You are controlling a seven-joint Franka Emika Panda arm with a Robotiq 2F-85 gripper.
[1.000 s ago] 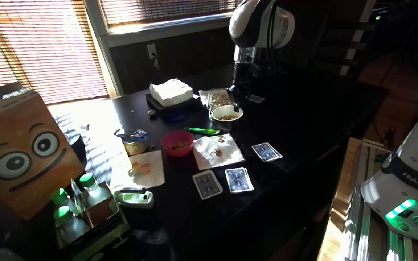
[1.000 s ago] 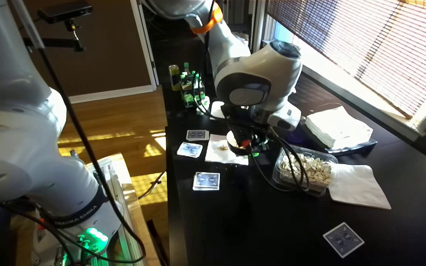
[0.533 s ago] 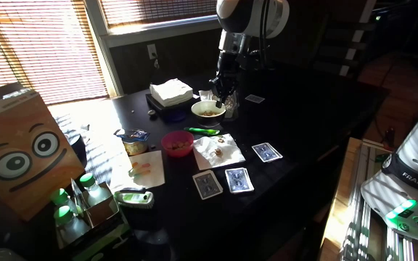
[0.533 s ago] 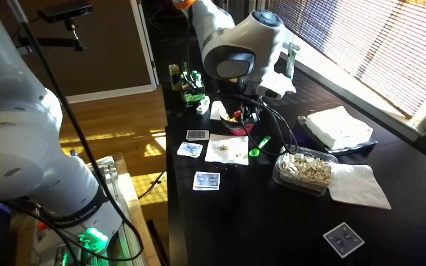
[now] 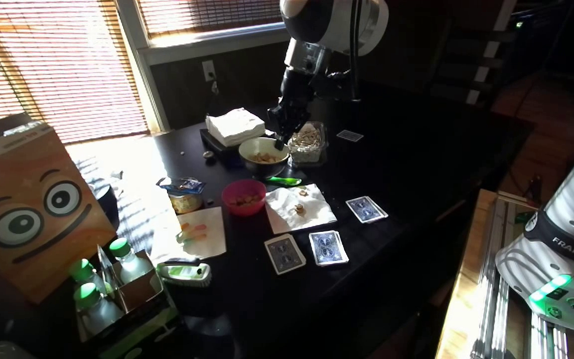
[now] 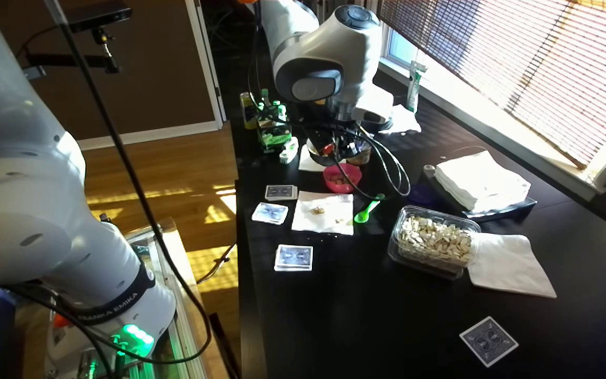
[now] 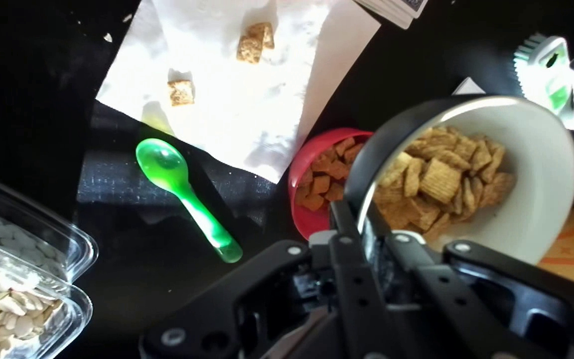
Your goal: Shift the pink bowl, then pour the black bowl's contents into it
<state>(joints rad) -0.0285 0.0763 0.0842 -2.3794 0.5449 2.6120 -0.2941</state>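
My gripper (image 7: 357, 212) is shut on the rim of the black bowl (image 7: 536, 174), which has a pale inside and holds brown square cereal pieces. It holds the bowl roughly upright above the table. The gripper (image 5: 279, 143) and black bowl (image 5: 266, 171) also show in an exterior view; in another exterior view the bowl (image 6: 315, 157) is partly hidden by the gripper. The pink bowl (image 5: 243, 210) stands on the table with brown pieces in it. It also shows in an exterior view (image 6: 329, 184) and in the wrist view (image 7: 307, 220), where the black bowl covers part of it.
Beside the pink bowl lie a green spoon (image 7: 187, 192) and a white napkin (image 5: 287, 222) with cereal bits. A clear tub of seeds (image 6: 434, 239), card decks (image 5: 328, 248), a tin (image 5: 186, 203), a brush (image 5: 184, 274) and a bottle carrier (image 5: 140, 294) stand around.
The gripper has carried the black bowl sideways over the table, past the spoon and napkin and beyond the pink bowl as seen in an exterior view. The pink bowl has not moved.
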